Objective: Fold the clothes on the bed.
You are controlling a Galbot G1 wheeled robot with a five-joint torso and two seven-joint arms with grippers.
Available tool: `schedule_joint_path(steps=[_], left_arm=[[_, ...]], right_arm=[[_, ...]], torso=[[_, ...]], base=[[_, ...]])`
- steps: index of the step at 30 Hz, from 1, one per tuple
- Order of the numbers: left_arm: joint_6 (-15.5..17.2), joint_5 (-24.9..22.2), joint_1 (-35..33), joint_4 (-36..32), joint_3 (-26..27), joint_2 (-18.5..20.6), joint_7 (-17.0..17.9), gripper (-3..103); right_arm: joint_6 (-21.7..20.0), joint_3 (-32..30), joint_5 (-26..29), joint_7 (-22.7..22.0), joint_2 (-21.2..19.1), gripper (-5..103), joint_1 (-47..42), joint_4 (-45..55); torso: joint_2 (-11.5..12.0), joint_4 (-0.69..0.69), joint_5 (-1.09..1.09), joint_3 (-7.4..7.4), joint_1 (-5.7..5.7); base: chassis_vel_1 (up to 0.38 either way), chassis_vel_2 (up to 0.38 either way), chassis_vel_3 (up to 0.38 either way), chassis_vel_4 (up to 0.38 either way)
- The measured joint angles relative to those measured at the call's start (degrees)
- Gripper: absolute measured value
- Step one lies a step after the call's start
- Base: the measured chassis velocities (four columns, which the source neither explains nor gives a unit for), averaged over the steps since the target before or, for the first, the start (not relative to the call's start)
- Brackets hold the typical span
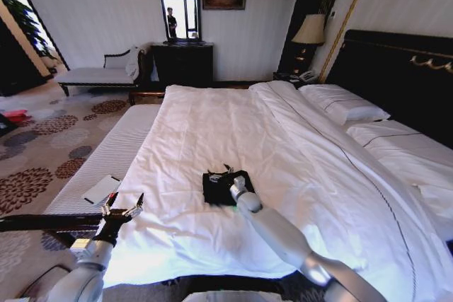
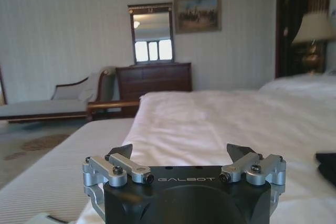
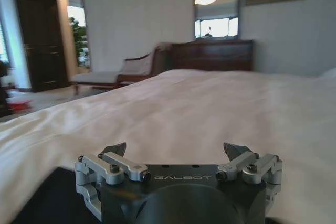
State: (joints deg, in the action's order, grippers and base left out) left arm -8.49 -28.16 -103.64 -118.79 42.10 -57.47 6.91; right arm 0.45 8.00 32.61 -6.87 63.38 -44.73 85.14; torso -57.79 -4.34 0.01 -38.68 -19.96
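Black T-shirt [image 1: 225, 187] folded lower centre on bed [image 1: 212, 125], lettering hidden, right gripper [image 1: 232, 183] spread wide above it, left gripper [image 1: 124, 210] wide open lower left.

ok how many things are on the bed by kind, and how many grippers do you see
black T-shirt: 1, lying in a small compact shape on the white duvet
pillows: 2, white, by the headboard
grippers: 2, both open: right gripper over the T-shirt, left gripper at the bed's near left edge
total: 5
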Motion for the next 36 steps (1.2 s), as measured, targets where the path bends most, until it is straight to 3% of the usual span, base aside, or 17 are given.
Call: schedule_joint_path(steps=[4,5,9,10,12,14,17,18,21,22,27,36], left_arm=[[1.96,2.74,2.21,0.70,-2.96,-0.01,2.75,100],[1.96,2.74,2.21,0.70,-2.96,-0.01,2.75,100],[2.40,2.43,5.89,0.64,-6.79,-0.45,5.64,100],[2.40,2.43,5.89,0.64,-6.79,-0.45,5.64,100],[2.42,3.63,7.82,0.62,-8.49,-0.61,6.94,100],[2.36,3.90,8.17,0.57,-8.84,-0.64,7.11,100],[0.41,6.32,8.90,-0.70,-10.65,-1.01,7.13,100],[0.41,6.32,8.90,-0.70,-10.65,-1.01,7.13,100],[-1.89,8.42,7.87,-1.67,-11.58,-1.29,5.40,100],[-3.85,10.26,5.77,-2.44,-12.28,-1.92,3.52,100],[-5.54,11.36,3.18,-2.76,-11.94,-2.39,1.96,100],[-8.84,13.32,-1.29,-3.60,-10.01,-3.87,-0.16,100]], right_arm=[[-0.32,-6.80,0.56,-1.58,-7.45,100,-5.84,8.37],[-0.32,-6.80,0.56,-1.58,-7.45,100,-5.84,8.37],[-0.48,-18.80,0.15,-1.71,-11.69,100,-14.39,14.92],[-0.48,-18.80,0.15,-1.71,-11.69,100,-14.39,14.92],[0.10,-26.60,-1.05,-1.55,-12.90,100,-20.50,18.31],[0.16,-28.66,-1.24,-1.48,-12.99,100,-22.25,19.12],[0.61,-39.12,-2.87,-1.23,-11.87,100,-32.55,23.57],[0.61,-39.12,-2.87,-1.23,-11.87,100,-32.55,23.57],[1.30,-46.14,-4.36,-0.48,-9.56,100,-39.51,27.11],[3.07,-50.63,-5.95,0.87,-6.93,100,-46.26,30.42],[4.73,-52.96,-8.41,2.10,-4.19,100,-50.93,33.38],[5.12,-51.45,-10.08,3.33,-3.31,100,-52.41,35.85]], torso=[[0.00,0.03,0.01,0.01,0.00],[0.00,0.03,0.01,0.01,0.00],[0.00,0.02,0.00,0.00,0.00],[0.00,0.02,0.00,0.00,0.00],[0.00,0.04,0.00,0.01,0.01],[0.00,0.04,0.00,0.01,0.00],[0.00,0.01,0.01,0.01,0.00],[0.00,0.01,0.01,0.01,0.00],[-0.01,0.04,0.00,0.01,0.01],[0.00,0.03,-0.02,0.01,0.01],[-0.01,0.03,-0.01,0.01,0.02],[-0.01,0.04,-0.01,0.00,0.01]], base=[[0.000,0.000,0.000,0.000],[0.000,0.000,0.000,0.000],[0.000,0.000,0.000,0.000],[0.000,0.000,0.000,0.000],[0.000,0.000,0.000,0.000],[0.000,0.000,0.000,0.000],[0.000,0.000,0.000,0.000],[0.000,0.000,0.000,0.000],[0.000,0.000,0.000,0.000],[0.000,0.000,0.000,0.000],[0.000,0.000,0.000,0.000],[0.000,0.000,0.000,0.000]])
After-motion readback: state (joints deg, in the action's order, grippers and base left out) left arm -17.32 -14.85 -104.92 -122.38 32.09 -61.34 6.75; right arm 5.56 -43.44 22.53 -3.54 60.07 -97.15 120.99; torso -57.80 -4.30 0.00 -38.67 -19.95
